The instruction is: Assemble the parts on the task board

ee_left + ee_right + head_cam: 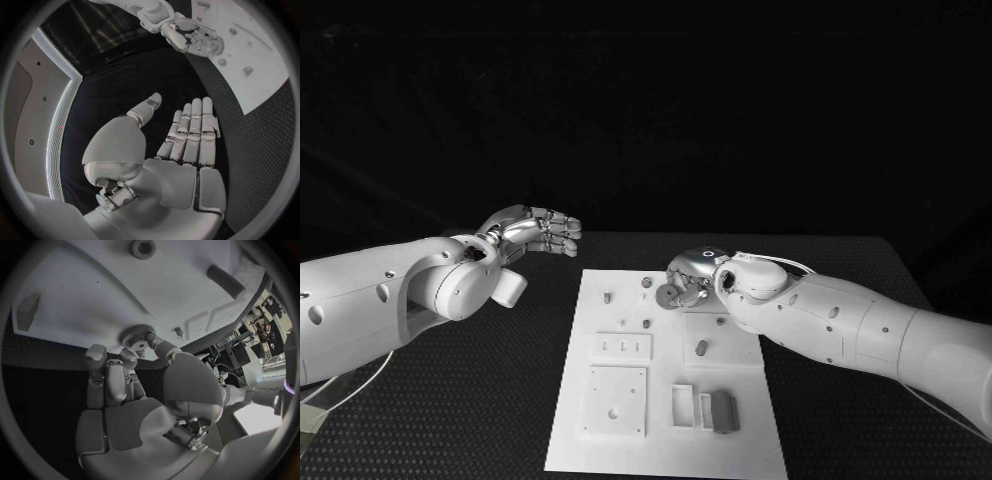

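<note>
- Leftmost, left hand at middle left of the head view, raised over the black table, off the board's upper-left corner; fingers straight and close together, thumb apart, holding nothing.
- Centre, task board lying lengthwise toward the bottom edge, with small grey parts in its upper half, a plate with slots mid-board, a square plate below it, a grey block at lower right.
- Right of centre, right hand over the board's upper-right edge, pinching a round ridged gear between thumb and fingertips.
</note>
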Robot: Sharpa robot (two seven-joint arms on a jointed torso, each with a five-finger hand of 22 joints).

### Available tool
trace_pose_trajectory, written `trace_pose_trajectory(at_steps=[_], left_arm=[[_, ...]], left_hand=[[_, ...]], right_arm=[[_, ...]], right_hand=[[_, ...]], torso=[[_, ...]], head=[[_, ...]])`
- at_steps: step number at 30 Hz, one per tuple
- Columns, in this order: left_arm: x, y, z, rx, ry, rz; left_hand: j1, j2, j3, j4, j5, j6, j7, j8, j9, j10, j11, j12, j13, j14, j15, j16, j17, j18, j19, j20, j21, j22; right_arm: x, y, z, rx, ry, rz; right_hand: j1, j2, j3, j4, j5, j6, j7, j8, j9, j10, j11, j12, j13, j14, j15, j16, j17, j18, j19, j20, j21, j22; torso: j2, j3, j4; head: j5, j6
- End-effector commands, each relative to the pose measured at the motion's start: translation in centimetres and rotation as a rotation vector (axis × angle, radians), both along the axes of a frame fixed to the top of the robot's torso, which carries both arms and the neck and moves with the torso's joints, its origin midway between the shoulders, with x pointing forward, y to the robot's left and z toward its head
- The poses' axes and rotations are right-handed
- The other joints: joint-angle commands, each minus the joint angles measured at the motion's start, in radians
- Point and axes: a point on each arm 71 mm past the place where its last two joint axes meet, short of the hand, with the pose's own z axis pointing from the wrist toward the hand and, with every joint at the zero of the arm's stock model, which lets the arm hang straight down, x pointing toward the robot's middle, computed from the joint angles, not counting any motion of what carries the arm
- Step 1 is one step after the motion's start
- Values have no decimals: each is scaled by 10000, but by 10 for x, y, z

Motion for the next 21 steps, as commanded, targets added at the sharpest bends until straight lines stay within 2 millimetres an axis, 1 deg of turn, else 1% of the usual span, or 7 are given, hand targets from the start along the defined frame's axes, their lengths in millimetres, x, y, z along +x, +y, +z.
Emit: trace_pose_trajectory(at_steps=[1,5,9,13,15,19,21], left_arm=[[0,-2,1,-48,-78,-155],[0,-3,1,-46,-71,-156],[0,-3,1,-49,-68,-170],[0,-2,1,-43,-61,-157],[0,-2,1,-43,-63,-156],[0,-3,1,-44,-54,-169],[0,-3,1,-45,-57,-169]], left_hand=[[-36,-12,-24,10,-39,-45,199,-32,-10,-43,11,-34,-10,36,51,-61,13,138,-65,-3,-58,-1],[-40,-12,-25,13,-39,-45,200,-32,-10,-43,12,-33,-10,37,51,-63,14,137,-65,-2,-57,-1],[-41,-14,-26,14,-39,-46,202,-33,-11,-44,12,-34,-11,37,51,-64,15,138,-65,-2,-57,-1],[-42,-15,-26,15,-39,-47,204,-34,-11,-45,12,-34,-11,37,51,-66,16,138,-65,-3,-58,-1],[-41,-18,-27,14,-39,-50,207,-35,-12,-47,13,-35,-12,38,51,-67,17,138,-66,-3,-58,-1],[-41,-20,-26,13,-39,-52,209,-36,-13,-50,15,-36,-13,38,51,-69,19,139,-66,-3,-58,-1],[-40,-20,-26,13,-39,-53,211,-37,-13,-51,16,-36,-13,38,51,-70,20,139,-67,-3,-58,-2]], right_arm=[[-2,1,-7,-317,127,133],[-2,1,-6,-341,-113,105],[-1,1,-5,-286,-278,86],[-1,1,-3,-170,-564,17],[-1,1,-2,-134,-618,2],[-1,2,-1,-61,-709,2],[-2,3,-2,-80,-672,24]], right_hand=[[81,259,-52,-187,-7,395,81,160,139,-6,-108,66,-24,-23,-117,47,10,1151,-48,-19,46,179],[113,381,-97,-333,-7,482,34,213,175,9,-155,58,-51,-25,-165,42,3,1151,-64,-7,53,180],[89,341,-152,-433,-7,374,50,153,159,9,-144,42,-75,-64,-163,15,-48,1151,-81,5,47,173],[101,314,-160,-500,-7,329,63,127,152,7,-132,31,-91,-98,-151,-8,-96,1151,-90,9,39,167],[92,207,-176,-563,-12,152,109,25,114,-23,-87,6,-110,-171,-117,-56,-186,1151,-111,17,14,153],[87,-61,-140,-601,-7,-307,258,-236,4,-107,47,-24,-135,-294,12,-135,-327,1151,-132,26,-48,120],[101,-106,-123,-607,-6,-341,279,-255,-4,-126,70,-23,-137,-308,35,-143,-338,1151,-133,26,-58,116]], torso=[[-1,1,-2],[2,4,-9],[-2,-6,-9],[-3,-5,-2],[-5,-2,-3],[-6,-3,-4],[-4,-2,-6]], head=[[5,-18],[7,-19],[4,-16],[4,-14],[5,-9],[1,-5],[3,-4]])
